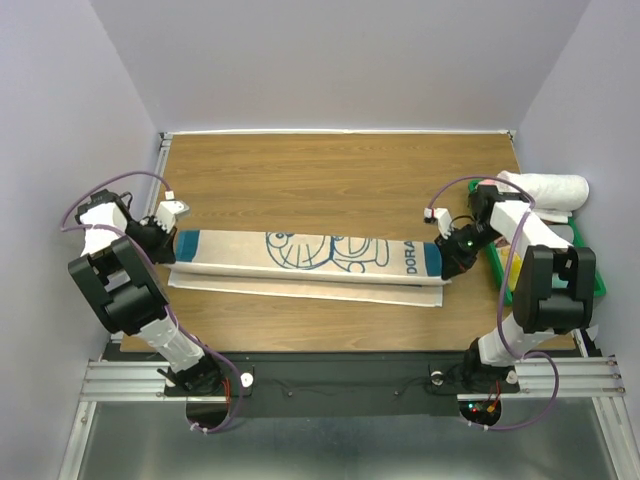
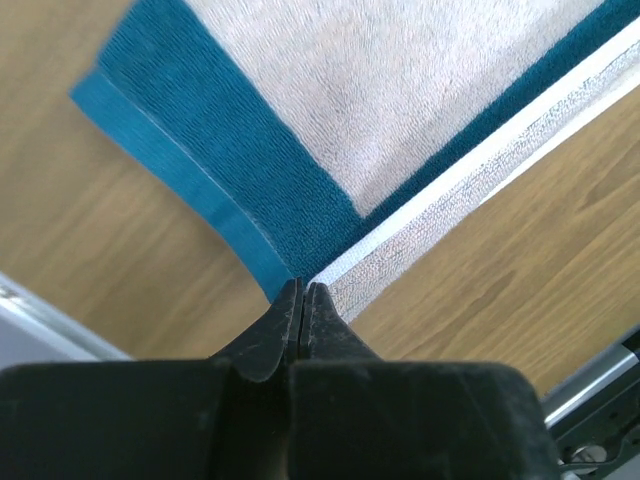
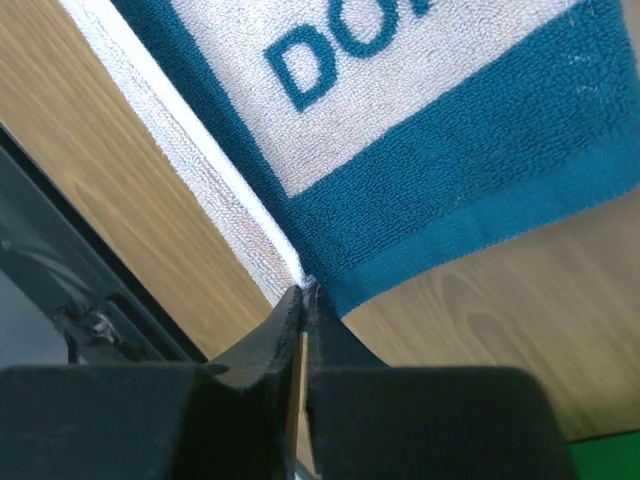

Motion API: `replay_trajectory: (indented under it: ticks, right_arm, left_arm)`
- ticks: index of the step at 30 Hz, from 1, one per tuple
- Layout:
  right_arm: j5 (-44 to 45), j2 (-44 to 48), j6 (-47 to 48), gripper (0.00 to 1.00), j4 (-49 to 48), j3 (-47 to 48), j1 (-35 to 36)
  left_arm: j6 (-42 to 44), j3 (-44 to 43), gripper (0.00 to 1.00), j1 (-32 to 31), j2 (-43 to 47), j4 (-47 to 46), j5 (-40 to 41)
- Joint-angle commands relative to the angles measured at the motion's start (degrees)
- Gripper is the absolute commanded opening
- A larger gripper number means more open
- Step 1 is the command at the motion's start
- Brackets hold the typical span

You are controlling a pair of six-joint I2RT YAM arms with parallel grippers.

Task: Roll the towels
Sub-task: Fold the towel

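- Centrally, we see a long towel (image 1: 300, 262), cream with a teal border and lettering, folded lengthwise across the wooden table (image 1: 330, 170), nearer its front edge.
- Our left gripper (image 2: 303, 290) pinches the towel's left end corner.
- Our right gripper (image 3: 305, 290) pinches its right end corner.
- A rolled white towel (image 1: 545, 190) lies at the table's right edge, by a green tray (image 1: 590, 285).

Left gripper (image 2: 303, 292): jaws pressed together, tips pinching the corner of the towel (image 2: 400, 90). The teal hem and a cream terry edge meet at the pinch. Towel face is cream with a teal border. It fans away over the wood-grain table (image 2: 110, 240). A metal rail (image 2: 45, 325) is visible lower left.
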State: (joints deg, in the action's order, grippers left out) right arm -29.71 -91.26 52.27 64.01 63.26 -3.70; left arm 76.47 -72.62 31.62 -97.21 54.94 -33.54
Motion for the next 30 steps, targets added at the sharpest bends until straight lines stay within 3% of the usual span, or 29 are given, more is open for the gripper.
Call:
replay_trajectory:
  ticks: [1, 2, 3, 4, 5, 8, 11, 16, 24, 30]
  right_arm:
    - [2.12, -1.37, 1.87, 0.11, 0.5, -1.04, -0.34]
    - [1.86, -1.72, 1.87, 0.19, 0.94, -0.69, -0.34]
    - [1.51, -1.9, 2.04, 0.27, 1.38, -0.34, -0.25]
    - [1.24, -1.9, 2.13, 0.46, 1.82, 0.1, -0.25]
    - [0.8, -1.64, 2.39, 0.54, 2.52, 1.32, -0.34]
    - [-0.16, -0.24, 2.05, 0.68, 3.57, 4.83, -0.34]
    - [-2.79, -0.23, 0.91, 0.67, 4.37, 8.0, -0.34]
    - [-5.35, -5.06, -3.92, 0.54, 4.46, 13.81, -0.08]
    - [2.19, -9.37, -15.35, 0.45, -10.38, 8.73, 5.1]
    - [8.35, -12.54, -16.15, 0.41, -14.17, 2.76, 6.16]
  left_arm:
    - [0.97, 3.53, 0.0, 0.9, 1.58, -3.78, 4.0]
    - [0.62, 3.71, 0.16, 0.9, 1.32, -4.66, 4.7]
    - [0.61, 3.63, 0.24, 0.99, 1.23, -4.58, 4.71]
    - [0.7, 3.1, 0.32, 1.08, 1.32, -4.32, 4.45]
    - [0.35, 2.66, 0.44, 1.25, 1.49, -3.79, 4.1]
    - [1.23, -1.02, 0.52, 1.25, 1.67, -0.11, 1.47]
    - [1.67, -2.44, 0.55, 1.34, 2.29, 1.57, -1.17]
    - [-2.45, -1.92, 0.55, 0.12, 3.87, 0.09, -4.52]
    - [-17.3, 9.15, 0.35, -7.09, 6.42, -16.23, 0.75]
    - [-28.29, 14.61, 0.23, -12.27, 3.09, -26.1, 7.16]
